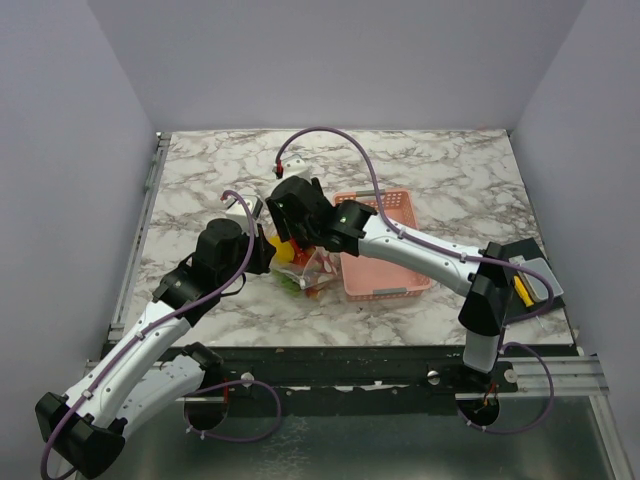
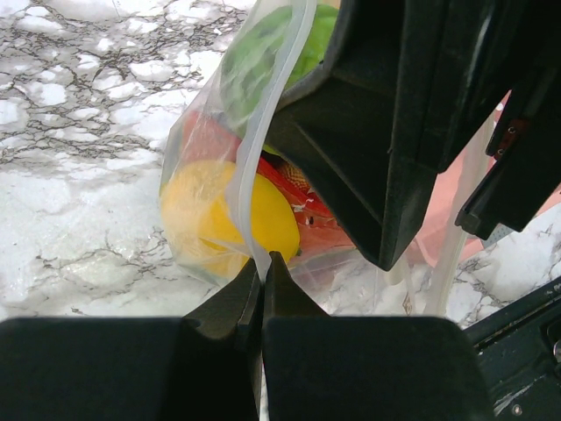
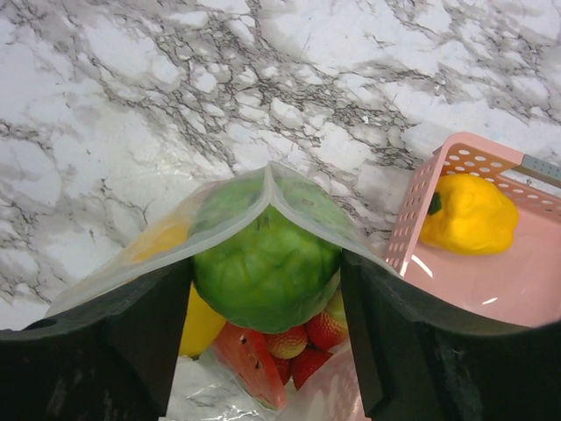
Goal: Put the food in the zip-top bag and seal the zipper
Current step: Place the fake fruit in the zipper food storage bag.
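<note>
The zip-top bag (image 1: 312, 272) lies just left of the pink basket, its mouth held open. My left gripper (image 2: 261, 267) is shut on the whitish zipper (image 2: 263, 132) at the bag's near corner. Inside the bag are a yellow fruit (image 2: 206, 219), a red slice and strawberries (image 3: 307, 338). A round green fruit (image 3: 263, 241) sits in the mouth on top of them. My right gripper (image 3: 266, 267) reaches into the mouth, open wide, one finger (image 3: 114, 342) close against each side of the green fruit. The bag's rim drapes over both fingers. Another yellow piece of food (image 3: 469, 215) lies in the basket.
The pink slotted basket (image 1: 400, 285) stands right of the bag, touching it. A dark flat device (image 1: 530, 280) with a yellow part lies at the table's right edge. Grey walls enclose three sides.
</note>
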Robot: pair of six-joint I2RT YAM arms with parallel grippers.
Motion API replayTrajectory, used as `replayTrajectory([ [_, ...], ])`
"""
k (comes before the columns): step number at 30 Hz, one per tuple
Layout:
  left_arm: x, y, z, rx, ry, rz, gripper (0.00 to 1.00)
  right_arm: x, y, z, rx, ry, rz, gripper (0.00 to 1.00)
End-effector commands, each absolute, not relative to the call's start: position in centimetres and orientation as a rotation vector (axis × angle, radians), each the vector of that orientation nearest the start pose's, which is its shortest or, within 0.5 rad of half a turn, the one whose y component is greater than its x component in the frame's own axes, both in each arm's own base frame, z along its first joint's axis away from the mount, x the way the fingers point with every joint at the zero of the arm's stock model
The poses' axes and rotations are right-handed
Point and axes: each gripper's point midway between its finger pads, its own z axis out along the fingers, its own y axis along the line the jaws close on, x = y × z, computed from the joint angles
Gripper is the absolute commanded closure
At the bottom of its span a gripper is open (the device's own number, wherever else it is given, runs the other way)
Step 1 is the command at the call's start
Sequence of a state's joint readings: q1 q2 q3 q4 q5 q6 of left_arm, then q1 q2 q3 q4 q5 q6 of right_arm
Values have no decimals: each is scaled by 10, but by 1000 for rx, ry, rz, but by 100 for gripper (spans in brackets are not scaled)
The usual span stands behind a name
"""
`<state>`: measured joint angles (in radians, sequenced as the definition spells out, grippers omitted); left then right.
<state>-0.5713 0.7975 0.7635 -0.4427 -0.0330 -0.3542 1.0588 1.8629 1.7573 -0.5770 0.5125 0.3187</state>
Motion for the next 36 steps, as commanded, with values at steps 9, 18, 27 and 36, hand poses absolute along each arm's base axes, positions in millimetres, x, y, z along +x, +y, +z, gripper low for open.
replayTrajectory([
  [9,235,-167,205,235,2073,-559,100,309,412,238,-491,2066,301,16],
  [18,236,-166,204,234,2076,-556,100,288,407,280,-462,2012,491,15],
  [27,236,-166,203,233,2078,-555,100,273,379,325,-377,1939,575,15],
  [36,236,-166,204,232,2077,-556,100,271,332,332,-284,1903,480,8],
])
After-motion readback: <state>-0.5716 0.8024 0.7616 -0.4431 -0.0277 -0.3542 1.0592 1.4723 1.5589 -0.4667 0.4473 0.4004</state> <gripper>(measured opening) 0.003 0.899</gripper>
